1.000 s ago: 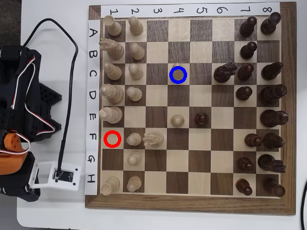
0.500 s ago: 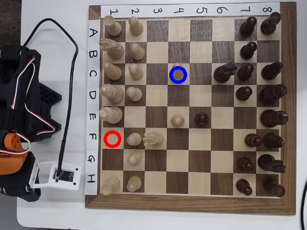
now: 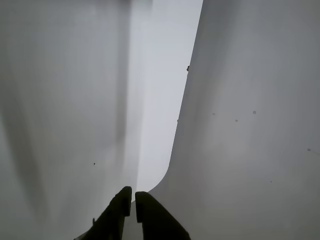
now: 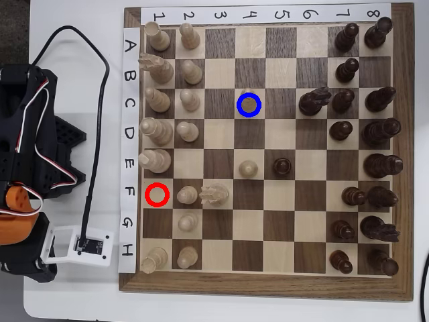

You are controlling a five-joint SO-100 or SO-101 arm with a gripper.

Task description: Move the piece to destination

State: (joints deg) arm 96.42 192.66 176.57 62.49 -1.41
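In the overhead view a small pale cream piece [image 4: 249,104] stands inside the blue ring [image 4: 240,111] on a light square, row C, column 4. Seen from straight above, only its rounded top shows. The red ring [image 4: 157,194] at row F, column 1 holds nothing. The arm [image 4: 27,134] is folded on the white table left of the board, away from all pieces. In the wrist view my gripper [image 3: 133,194] shows at the bottom edge, its two dark fingers [image 3: 117,210] almost touching with nothing between them, over bare white surface.
The wooden chessboard [image 4: 265,285] carries pale pieces along columns 1 and 2 and dark pieces along columns 7 and 8. A pale pawn [image 4: 248,168], a dark pawn [image 4: 282,166] and a pale knight [image 4: 214,194] stand mid-board. A black cable [image 4: 100,100] loops beside the board's left edge.
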